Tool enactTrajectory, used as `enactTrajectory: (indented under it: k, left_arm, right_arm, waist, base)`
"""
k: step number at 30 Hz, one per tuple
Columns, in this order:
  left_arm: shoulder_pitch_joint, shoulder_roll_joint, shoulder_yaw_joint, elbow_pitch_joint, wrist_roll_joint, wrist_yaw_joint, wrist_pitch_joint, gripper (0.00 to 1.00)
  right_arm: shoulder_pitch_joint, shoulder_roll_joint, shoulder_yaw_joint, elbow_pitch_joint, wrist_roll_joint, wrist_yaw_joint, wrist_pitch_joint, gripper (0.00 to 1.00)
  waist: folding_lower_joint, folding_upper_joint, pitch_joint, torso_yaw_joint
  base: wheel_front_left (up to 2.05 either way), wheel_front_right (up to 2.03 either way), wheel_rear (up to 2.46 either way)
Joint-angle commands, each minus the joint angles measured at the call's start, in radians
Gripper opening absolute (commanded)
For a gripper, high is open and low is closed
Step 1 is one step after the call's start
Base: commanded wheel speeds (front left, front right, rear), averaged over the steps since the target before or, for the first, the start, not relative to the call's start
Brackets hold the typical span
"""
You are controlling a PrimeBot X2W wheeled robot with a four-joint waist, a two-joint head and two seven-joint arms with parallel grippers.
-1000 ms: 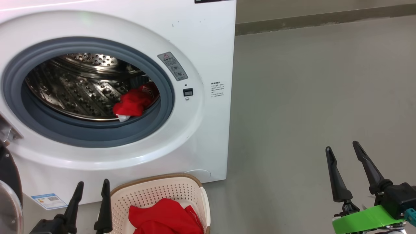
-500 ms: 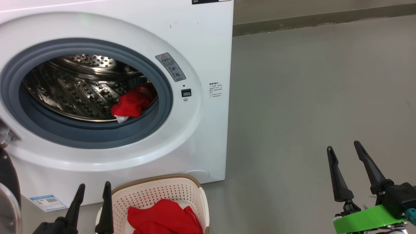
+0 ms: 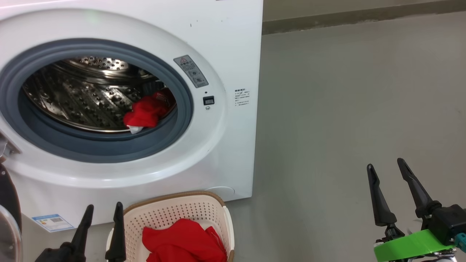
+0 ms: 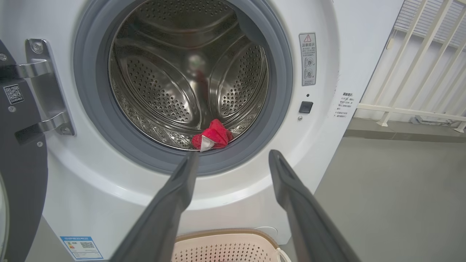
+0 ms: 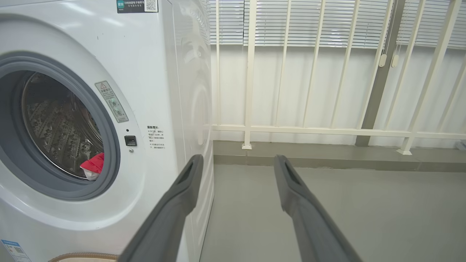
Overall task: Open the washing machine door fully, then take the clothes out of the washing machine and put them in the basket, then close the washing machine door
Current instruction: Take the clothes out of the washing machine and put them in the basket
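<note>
My left gripper (image 3: 103, 207) and right gripper (image 3: 386, 164) hang wide and empty, the basket (image 3: 174, 214) parked under the washing machine (image 3: 236, 54) to catch the remaining red clothes (image 3: 145, 112).

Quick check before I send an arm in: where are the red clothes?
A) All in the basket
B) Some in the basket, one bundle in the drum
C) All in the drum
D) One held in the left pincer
B: one red garment lies in the basket, while another red bundle sits at the front of the washing machine drum.
</note>
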Motion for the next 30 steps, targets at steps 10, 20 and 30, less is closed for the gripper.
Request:
enactTrajectory:
  k: [10, 20, 30]
  left_arm:
    - [-0.143, 0.006, 0.031, 0.013, 0.005, -0.005, -0.008, 1.00]
    - [-0.352, 0.017, 0.018, 0.110, -0.001, -0.005, -0.008, 1.00]
    - [-0.591, 0.065, -0.023, 0.220, -0.085, -0.005, -0.008, 1.00]
  right_arm:
    - [-0.056, -0.008, 0.012, -0.024, 0.000, 0.006, -0.006, 1.00]
    - [-0.130, -0.010, 0.031, -0.026, 0.007, 0.006, -0.006, 1.00]
    - [-0.208, -0.011, 0.028, -0.039, 0.012, 0.006, -0.006, 1.00]
  waist:
    - [0.0000, -0.0001, 0.087, 0.016]
    - [0.0000, -0.0001, 0.200, 0.020]
    - [0.0000, -0.0001, 0.358, 0.019]
  base:
    - [0.00, 0.00, 0.00]
    - [0.00, 0.00, 0.00]
    - [0.00, 0.00, 0.00]
